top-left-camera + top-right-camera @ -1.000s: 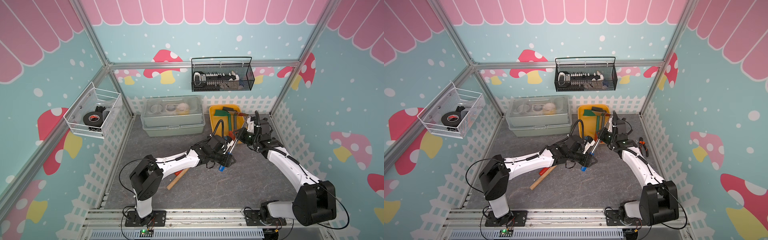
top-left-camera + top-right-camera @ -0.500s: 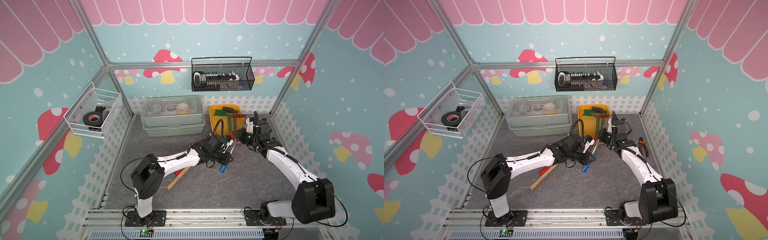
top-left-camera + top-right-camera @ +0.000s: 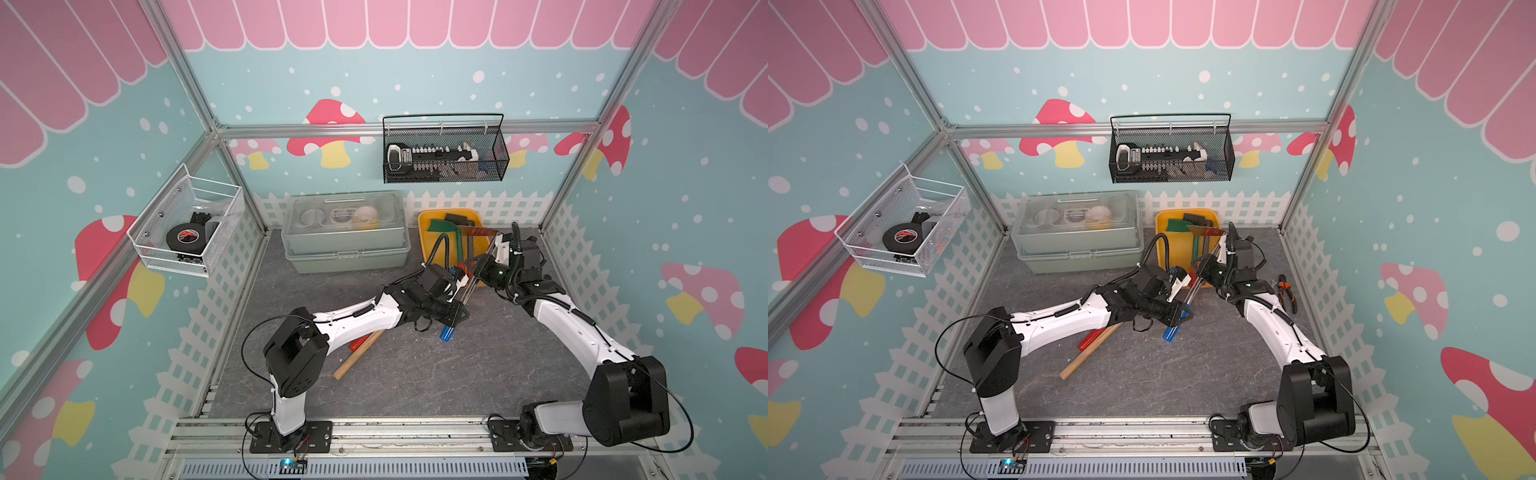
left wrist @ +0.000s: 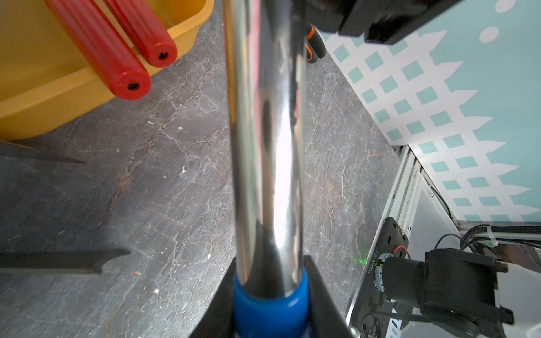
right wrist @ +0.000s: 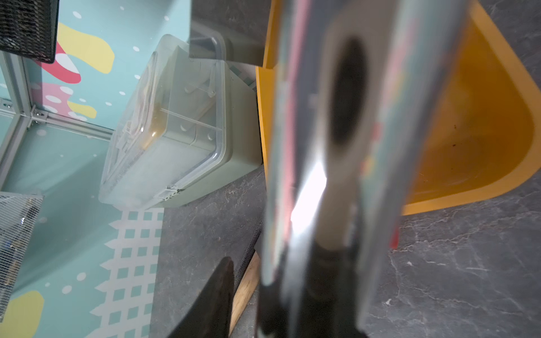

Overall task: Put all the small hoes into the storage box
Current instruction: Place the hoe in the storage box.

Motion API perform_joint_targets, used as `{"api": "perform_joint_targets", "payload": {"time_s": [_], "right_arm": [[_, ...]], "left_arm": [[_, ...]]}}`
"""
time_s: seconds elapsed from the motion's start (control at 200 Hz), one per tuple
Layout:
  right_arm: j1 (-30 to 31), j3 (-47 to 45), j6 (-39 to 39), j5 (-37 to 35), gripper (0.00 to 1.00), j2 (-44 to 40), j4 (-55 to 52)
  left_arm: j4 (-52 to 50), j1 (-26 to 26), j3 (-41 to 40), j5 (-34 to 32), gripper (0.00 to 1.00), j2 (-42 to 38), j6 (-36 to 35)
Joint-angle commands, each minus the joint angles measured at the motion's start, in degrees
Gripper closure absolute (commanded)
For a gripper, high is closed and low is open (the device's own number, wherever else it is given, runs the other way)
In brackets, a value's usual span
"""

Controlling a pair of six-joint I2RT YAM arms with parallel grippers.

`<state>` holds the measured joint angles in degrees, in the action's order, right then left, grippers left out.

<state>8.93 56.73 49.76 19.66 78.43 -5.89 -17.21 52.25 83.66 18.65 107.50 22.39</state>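
Note:
The small hoe has a chrome shaft (image 3: pixel 478 270), a blue grip (image 3: pixel 446 332) and a reddish blade (image 3: pixel 473 230); it slants up with its blade over the storage box (image 3: pixel 424 224), a shallow yellow tray. My left gripper (image 3: pixel 455 311) is shut on the shaft just above the blue grip (image 4: pixel 270 310). My right gripper (image 3: pixel 484 266) stands around the shaft higher up, open. In the right wrist view one finger (image 5: pixel 216 298) sits apart from the shaft (image 5: pixel 322 175); the other is hidden. The tray (image 3: pixel 1160 232) holds a green hoe (image 3: pixel 440 226) and red handles (image 4: pixel 99 49).
A grey-green lidded case (image 3: pixel 345 245) stands left of the tray. On the back wall hangs a black mesh basket (image 3: pixel 444 156), and on the left wall a white wire basket (image 3: pixel 187 232) with tape. A wooden-handled tool (image 3: pixel 353 359) lies under my left arm. Pliers (image 3: pixel 1285 291) lie by the right fence.
My left gripper has closed on the hoe's shaft by the blue grip. My right gripper's jaws have parted from the shaft. The hoe has shifted only slightly.

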Motion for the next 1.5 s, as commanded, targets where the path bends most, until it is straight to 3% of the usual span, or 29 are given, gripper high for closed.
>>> {"api": "perform_joint_targets", "payload": {"time_s": [0.0,0.33,1.111,1.311,1.496], "right_arm": [[-0.3,-0.74,-0.46,-0.15,0.58,0.83,2.77],[-1.19,-1.14,-0.19,0.71,0.49,4.46,5.73],[-3.79,0.79,-1.59,2.79,0.39,12.53,8.42],[-3.96,2.18,-1.26,3.72,0.47,12.68,8.83],[-3.9,3.56,-1.24,4.63,0.67,12.69,8.97]], "left_arm": [[2.73,0.38,2.92,0.54,1.0,0.6,-1.49],[2.84,-0.61,4.27,-0.68,1.0,1.87,-1.68],[6.36,-4.79,7.31,1.19,1.0,5.71,-0.93],[6.06,-4.96,7.39,1.51,1.0,5.18,-1.0],[4.96,-5.05,7.4,1.81,1.0,4.82,-1.82]]}}
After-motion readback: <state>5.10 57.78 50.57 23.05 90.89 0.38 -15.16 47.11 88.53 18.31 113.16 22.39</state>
